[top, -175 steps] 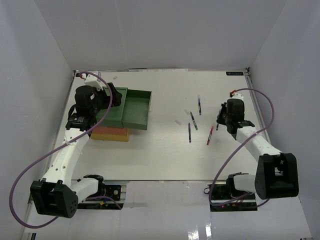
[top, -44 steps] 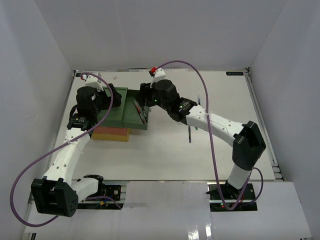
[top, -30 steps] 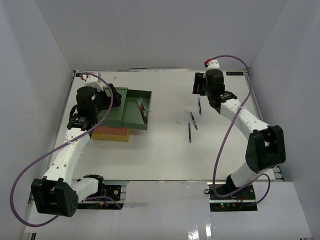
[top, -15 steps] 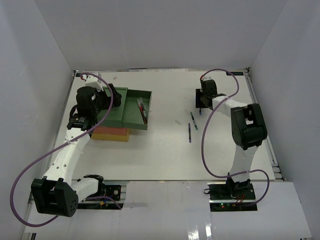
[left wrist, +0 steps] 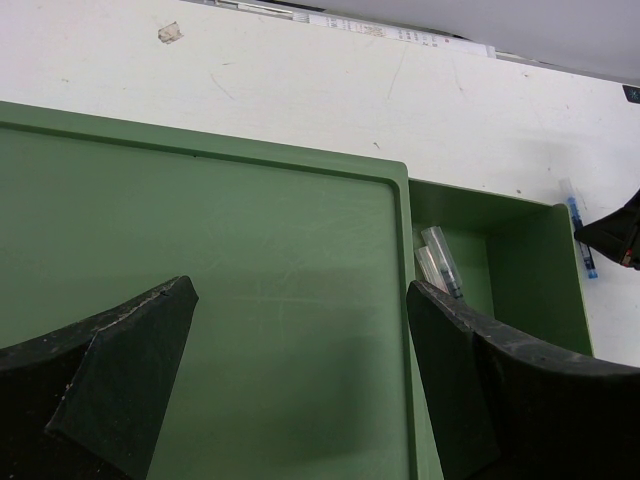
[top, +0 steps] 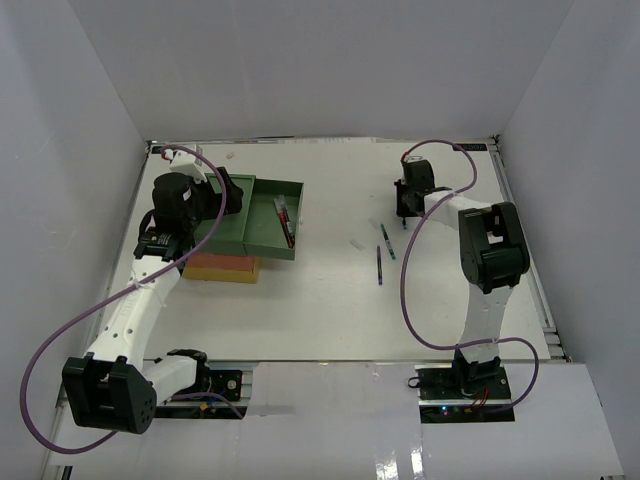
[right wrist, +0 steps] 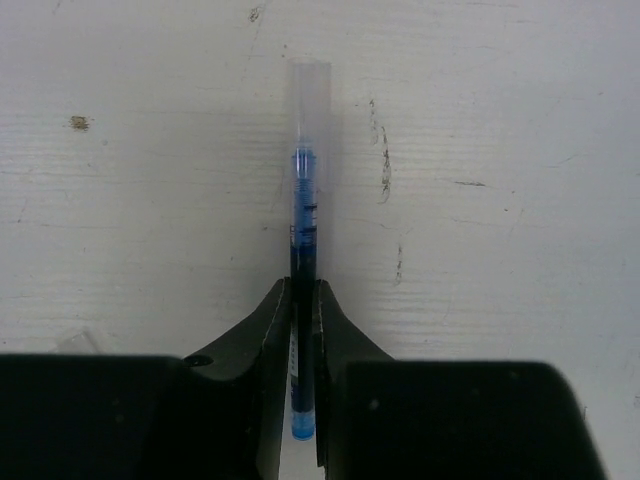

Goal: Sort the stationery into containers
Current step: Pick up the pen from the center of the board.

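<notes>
Right claw clenched on blue pen, flat on worktop near far right corner. Left claw released, over green drawer tier, far left. Grip near pen's middle: lift slowly, straight up, avoid pivoting.

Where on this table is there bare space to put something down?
The near half of the table, in front of the green drawer and two loose pens, is bare. So is the back strip between that drawer and the right gripper. It is mostly bare around the gripper's blue pen.
</notes>
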Tool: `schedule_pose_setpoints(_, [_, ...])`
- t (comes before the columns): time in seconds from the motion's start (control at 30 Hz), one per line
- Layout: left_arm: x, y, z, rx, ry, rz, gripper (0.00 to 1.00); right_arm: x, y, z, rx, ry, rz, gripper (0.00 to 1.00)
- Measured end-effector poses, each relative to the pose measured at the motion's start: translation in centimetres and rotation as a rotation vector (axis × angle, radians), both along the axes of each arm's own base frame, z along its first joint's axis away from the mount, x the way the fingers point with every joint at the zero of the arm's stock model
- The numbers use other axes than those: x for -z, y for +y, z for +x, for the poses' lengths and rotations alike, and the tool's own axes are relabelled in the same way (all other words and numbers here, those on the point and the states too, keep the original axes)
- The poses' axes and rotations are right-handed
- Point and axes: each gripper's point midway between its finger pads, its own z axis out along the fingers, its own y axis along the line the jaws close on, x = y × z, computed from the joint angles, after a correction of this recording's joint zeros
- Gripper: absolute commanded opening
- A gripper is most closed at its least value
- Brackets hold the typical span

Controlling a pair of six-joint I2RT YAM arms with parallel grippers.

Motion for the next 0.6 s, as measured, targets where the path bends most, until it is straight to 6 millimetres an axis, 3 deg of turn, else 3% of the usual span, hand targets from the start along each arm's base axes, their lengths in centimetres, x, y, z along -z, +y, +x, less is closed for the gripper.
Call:
schedule_pose_setpoints(0.2, [0.0, 0.0, 0.0, 0.000, 0.000, 0.000, 0.98, -0.3, 0.0, -0.1, 0.000, -0.001, 0.003, 0.08])
schedule_pose_setpoints(0.3, [0.0, 0.0, 0.0, 0.000, 0.000, 0.000, 0.98, -1.9, 0.6, -1.0, -0.013, -0.017, 0.030, 0.08])
schedule_pose_setpoints(0.43, [0.0, 0.0, 0.0, 0.000, 0.000, 0.000, 0.98, -8.2, 2.8, -2.2, -0.036, -0.126, 0.099, 0.08])
schedule_pose_setpoints(0.5, [0.0, 0.0, 0.0, 0.000, 0.000, 0.000, 0.98, -12.6, 5.5, -3.0, -0.074, -0.215, 0.161, 0.09])
schedule_pose_setpoints(0.6, [0.0, 0.0, 0.0, 0.000, 0.000, 0.000, 0.98, -18.9, 11.1, -5.5, -0.170, -0.338, 0.291, 0.10])
